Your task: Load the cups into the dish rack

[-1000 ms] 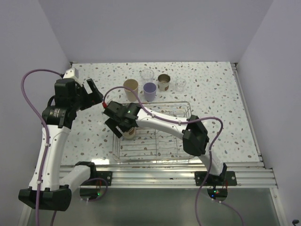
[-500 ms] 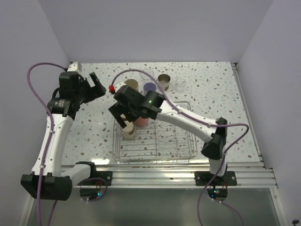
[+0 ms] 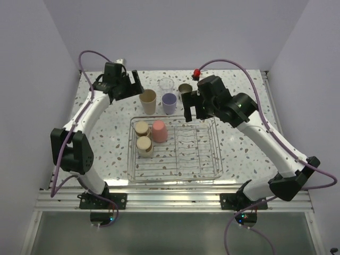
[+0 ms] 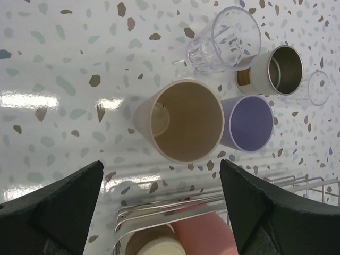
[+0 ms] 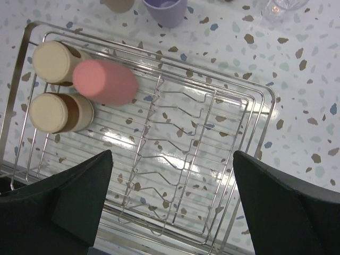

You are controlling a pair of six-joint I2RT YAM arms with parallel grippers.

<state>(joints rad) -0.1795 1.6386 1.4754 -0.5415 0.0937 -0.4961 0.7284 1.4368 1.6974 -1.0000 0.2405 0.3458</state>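
The dish rack (image 3: 186, 154) sits mid-frame on the surface (image 3: 255, 133). Two brown cups (image 3: 141, 128) stand mouth-down in its upper left corner, with the pink cup (image 3: 159, 130) just beside them. Above the rack stand the tan cup (image 4: 183, 127), lavender cup (image 4: 247, 123), a clear cup (image 4: 226, 40) and a metallic cup (image 4: 276, 69). The left jaws gape wide and empty over the tan cup; the right jaws, equally wide, hang empty over the rack.

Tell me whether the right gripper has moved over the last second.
Yes. The right gripper has swung from above the dish rack's left side, across the rack to its far edge, near the brown metallic cup beyond.
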